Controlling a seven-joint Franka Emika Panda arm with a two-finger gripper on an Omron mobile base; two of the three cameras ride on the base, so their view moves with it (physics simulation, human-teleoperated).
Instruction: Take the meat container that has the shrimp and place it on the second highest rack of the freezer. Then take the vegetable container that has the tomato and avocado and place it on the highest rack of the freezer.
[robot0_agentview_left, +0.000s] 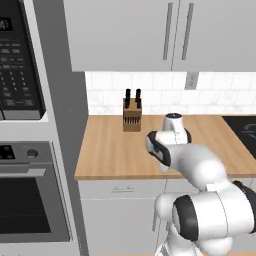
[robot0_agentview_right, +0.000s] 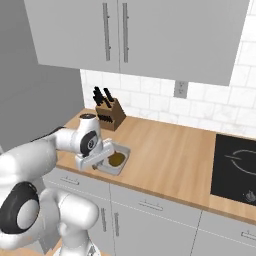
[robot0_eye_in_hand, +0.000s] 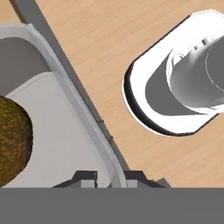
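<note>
**Thin rim grip on the vegetable container — slip is the main risk**

The claw (robot0_eye_in_hand: 110, 178) is clenched on the near wall of the vegetable container (robot0_agentview_right: 114, 161), one fingertip (robot0_eye_in_hand: 86, 178) inside the rim and the other outside it. The hold takes in only that thin wall at one edge, so when the tray is lifted it could pivot about the pinch, tip away from the claw, and let the olive-brown avocado (robot0_eye_in_hand: 13, 146) roll — or the rim could slide out altogether. The tomato is hidden behind the hand, so whether it sits steady I cannot tell. A quick swing towards the freezer would make either more likely, and the knife block (robot0_agentview_right: 109, 113), just behind the container towards the wall, stands near enough to be clipped on the way up.

The container rests on the wooden countertop (robot0_agentview_right: 175, 157) near its front edge, in front of the knife block. The arm reaches forward from the base and folds at the elbow, the wrist turned steeply down so the hand hangs over the container's near side.
</note>
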